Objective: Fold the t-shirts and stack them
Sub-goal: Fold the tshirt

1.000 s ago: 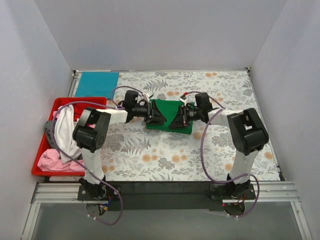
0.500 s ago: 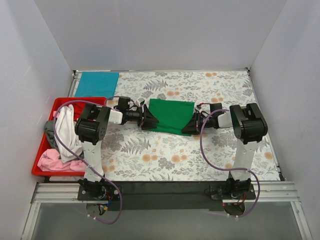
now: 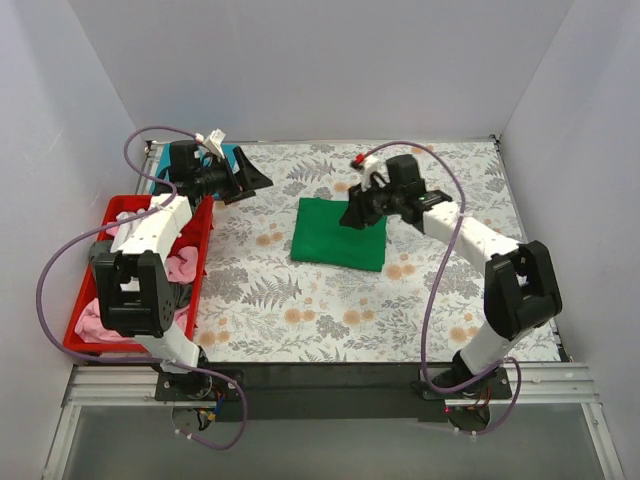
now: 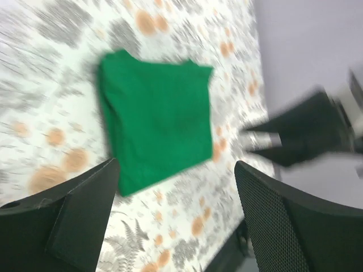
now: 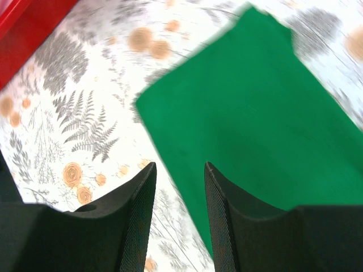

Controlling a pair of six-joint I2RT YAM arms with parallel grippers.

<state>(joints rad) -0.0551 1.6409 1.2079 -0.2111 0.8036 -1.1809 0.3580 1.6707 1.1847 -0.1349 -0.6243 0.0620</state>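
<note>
The bright green t-shirt (image 3: 340, 233) lies folded in a flat rectangle on the floral cloth at mid table. It also shows in the left wrist view (image 4: 153, 119) and the right wrist view (image 5: 255, 124). My left gripper (image 3: 255, 180) is open and empty, raised at the back left, apart from the shirt; its jaws stand wide in the left wrist view (image 4: 176, 192). My right gripper (image 3: 354, 214) is open and empty, held above the shirt's far edge (image 5: 178, 175). The teal-blue t-shirt (image 3: 158, 180) at the back left corner is mostly hidden by the left arm.
A red tray (image 3: 78, 318) at the left edge holds pink (image 3: 100, 320), white (image 3: 130, 240) and dark grey (image 3: 98, 258) shirts. Its corner shows in the right wrist view (image 5: 28, 22). White walls enclose the table on three sides.
Both grippers have left the green shirt's side edges and risen. The left arm swung to the back left; the right arm moved to the shirt's far edge. The shirt stays flat.
</note>
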